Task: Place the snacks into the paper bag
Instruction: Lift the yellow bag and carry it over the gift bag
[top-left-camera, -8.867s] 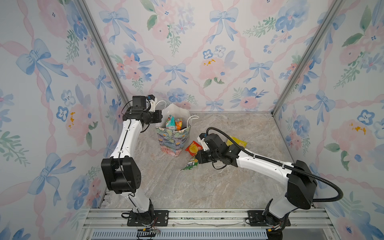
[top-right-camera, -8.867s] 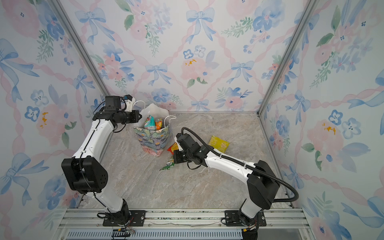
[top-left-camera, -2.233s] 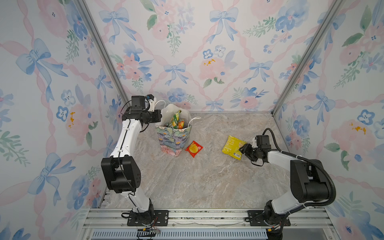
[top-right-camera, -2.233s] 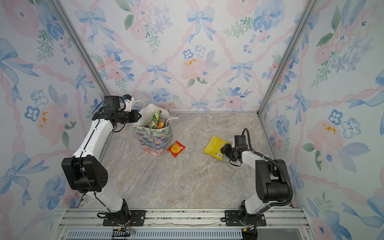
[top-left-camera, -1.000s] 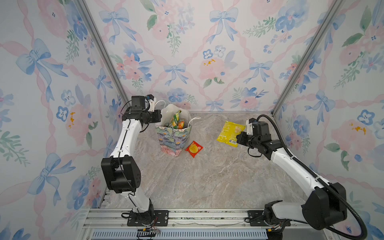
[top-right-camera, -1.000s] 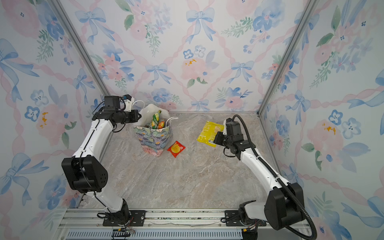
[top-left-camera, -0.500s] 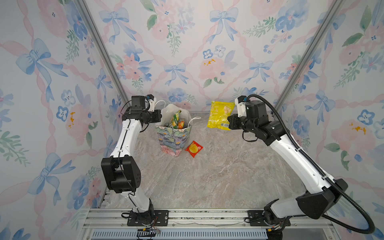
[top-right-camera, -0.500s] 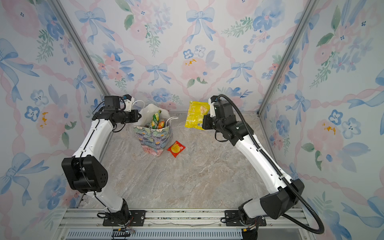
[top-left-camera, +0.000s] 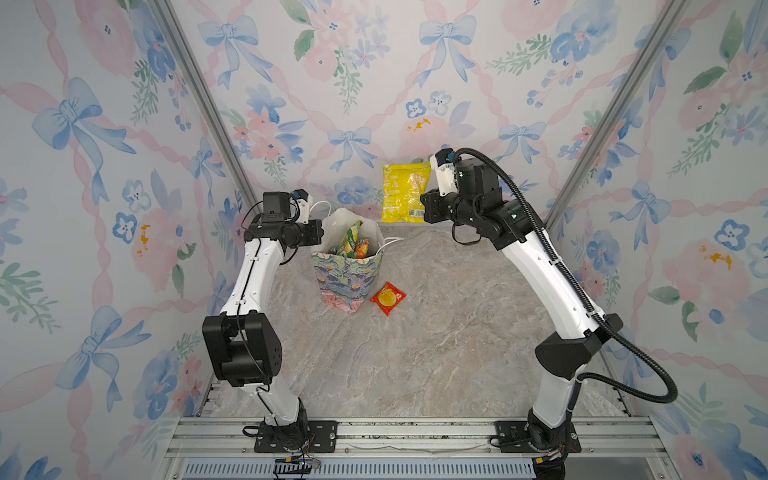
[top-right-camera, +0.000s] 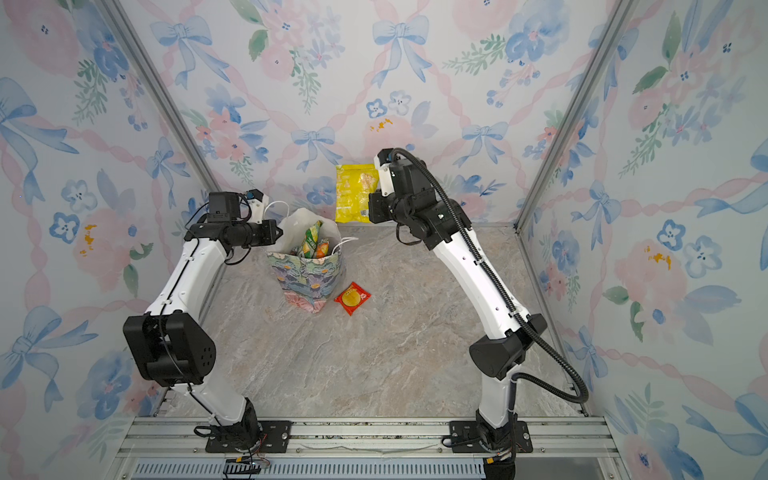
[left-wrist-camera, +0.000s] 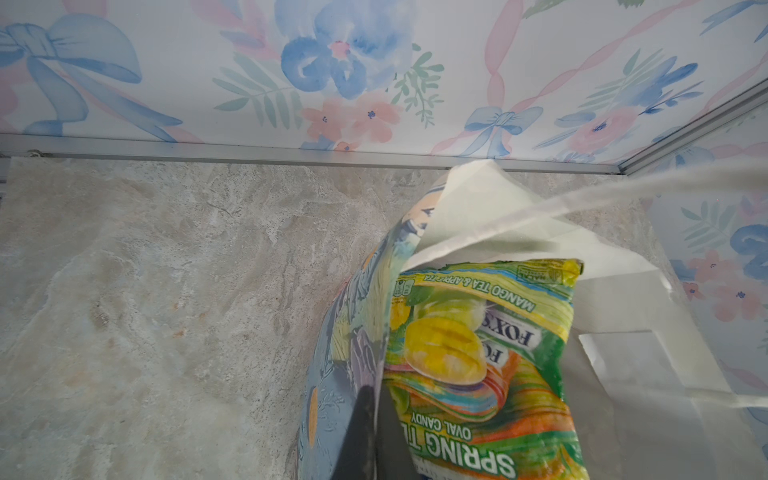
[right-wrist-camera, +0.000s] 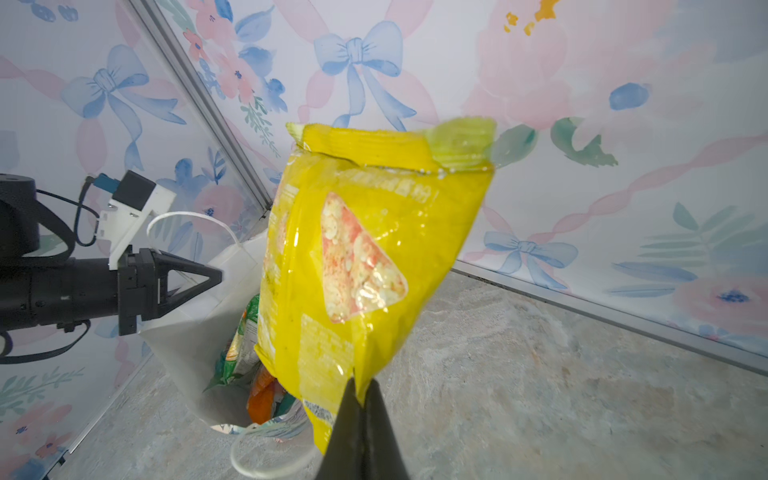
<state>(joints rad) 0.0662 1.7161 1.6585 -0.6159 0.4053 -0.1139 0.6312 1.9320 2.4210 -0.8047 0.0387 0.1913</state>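
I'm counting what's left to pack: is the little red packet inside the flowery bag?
No, the red packet lies flat on the table beside the paper bag, outside it.

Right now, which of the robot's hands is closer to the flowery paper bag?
Left. The left hand pinches the paper bag at its rim. The right hand holds the yellow bag up in the air, clear of the paper bag.
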